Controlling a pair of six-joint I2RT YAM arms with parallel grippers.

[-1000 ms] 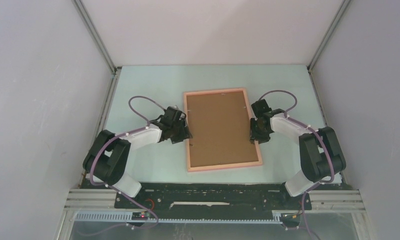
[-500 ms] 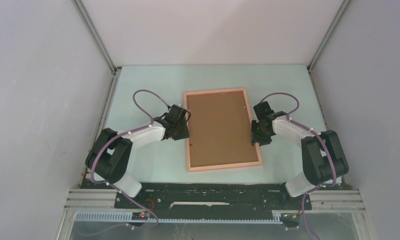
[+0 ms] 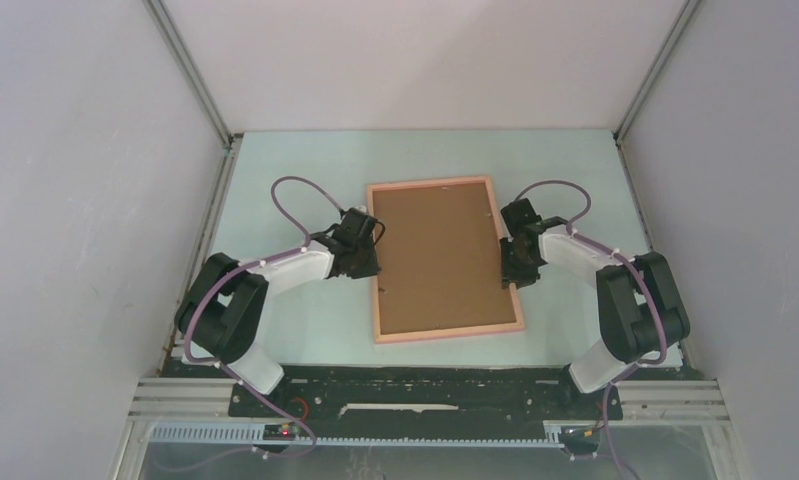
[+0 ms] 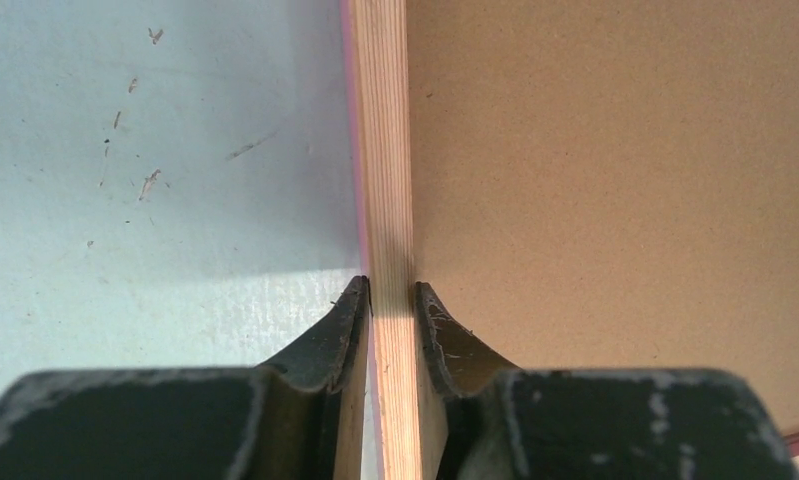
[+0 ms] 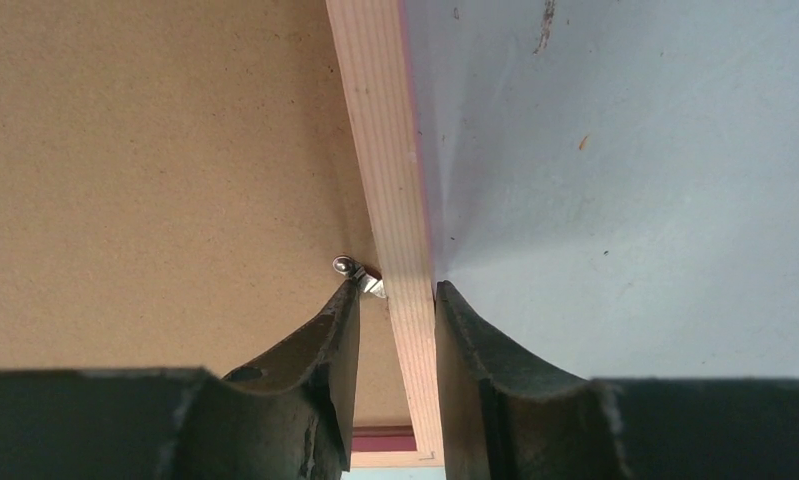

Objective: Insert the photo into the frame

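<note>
the left gripper (image 4: 392, 300) is seen closed down on the frame (image 4: 387, 150), one finger pressed to each side of its wooden rail. the brown backing (image 4: 615, 180) is seen past the inner finger, the pale table (image 4: 155, 200) past the outer one. the right gripper (image 5: 395, 290) is set astride the opposite rail, slightly apart: the outer finger touches wood, the inner one stops at a small metal tab (image 5: 360, 270) (a sliver of gap is left). beyond both fingers the frame is laid flat, back up.

Bright, even diffuse light, soft shadows; wrist views' bottom fg slightly blurred.
</note>
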